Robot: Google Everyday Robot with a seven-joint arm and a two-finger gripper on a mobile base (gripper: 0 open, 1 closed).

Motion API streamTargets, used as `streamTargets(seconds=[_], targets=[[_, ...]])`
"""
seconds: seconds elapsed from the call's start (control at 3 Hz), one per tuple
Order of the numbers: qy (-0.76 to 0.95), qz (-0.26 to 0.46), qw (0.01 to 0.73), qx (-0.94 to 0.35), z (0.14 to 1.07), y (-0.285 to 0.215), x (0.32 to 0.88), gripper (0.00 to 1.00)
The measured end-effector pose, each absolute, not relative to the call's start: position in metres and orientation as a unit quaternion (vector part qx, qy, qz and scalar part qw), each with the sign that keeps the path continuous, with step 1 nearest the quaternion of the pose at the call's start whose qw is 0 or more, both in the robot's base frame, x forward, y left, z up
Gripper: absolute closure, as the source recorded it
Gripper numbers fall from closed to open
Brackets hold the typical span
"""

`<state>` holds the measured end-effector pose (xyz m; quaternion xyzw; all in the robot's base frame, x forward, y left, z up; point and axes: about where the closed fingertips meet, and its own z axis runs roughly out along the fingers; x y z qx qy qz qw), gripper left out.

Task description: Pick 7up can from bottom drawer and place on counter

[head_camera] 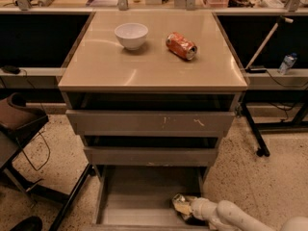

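The bottom drawer (139,196) is pulled open at the foot of the grey cabinet, showing its plain grey floor. My gripper (186,208) reaches into its front right corner on a white arm coming from the lower right. A small silvery-green shape at the gripper's tip looks like the 7up can (179,205), low on the drawer floor and partly covered by the gripper. The beige counter (154,66) is the cabinet's top, well above the gripper.
A white bowl (131,34) and an orange-red can (181,45) lying on its side sit on the counter's far half. The two upper drawers (150,123) stand slightly ajar above the open one. A dark chair (19,124) is at left, and a stand's legs (255,134) at right.
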<state>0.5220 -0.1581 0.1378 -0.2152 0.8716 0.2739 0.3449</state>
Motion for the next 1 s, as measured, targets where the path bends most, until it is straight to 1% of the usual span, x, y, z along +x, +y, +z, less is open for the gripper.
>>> streamTargets(seconds=[0.33, 0.67, 1.0], targets=[[0.872, 0.274, 0.345, -0.215, 0.14, -0.158, 0.522, 1.0], [0.864, 0.268, 0.35, -0.243, 0.155, -0.145, 0.522, 1.0], [0.839, 0.216, 0.409, -0.287, 0.226, -0.149, 0.544, 1.0]])
